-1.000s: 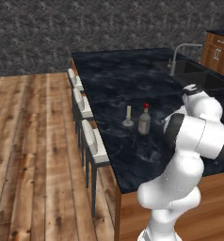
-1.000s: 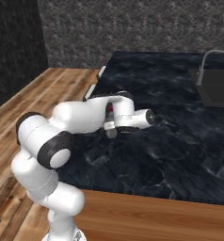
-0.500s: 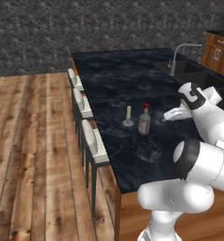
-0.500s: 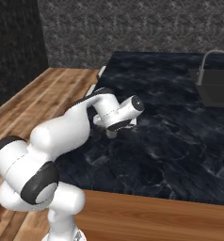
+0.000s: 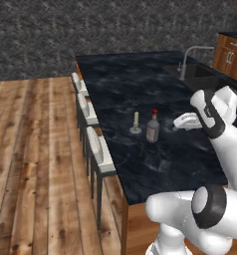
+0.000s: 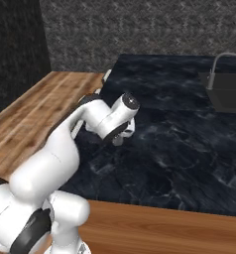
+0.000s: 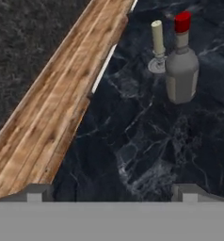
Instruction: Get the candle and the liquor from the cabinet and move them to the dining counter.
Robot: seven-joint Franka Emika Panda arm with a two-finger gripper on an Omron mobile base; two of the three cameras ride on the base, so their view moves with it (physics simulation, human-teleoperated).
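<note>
On black white-veined marble island top (image 5: 140,94) we see cream candle in silvery holder (image 5: 136,123) beside red-capped grey glass bottle (image 5: 152,127), both upright. Our gripper (image 7: 111,190) spread wide, empty, apart from both.

Bare marble lies between pincer (image 7: 111,190) and liquor (image 7: 181,63); candle (image 7: 157,44) stands just beside the bottle
</note>
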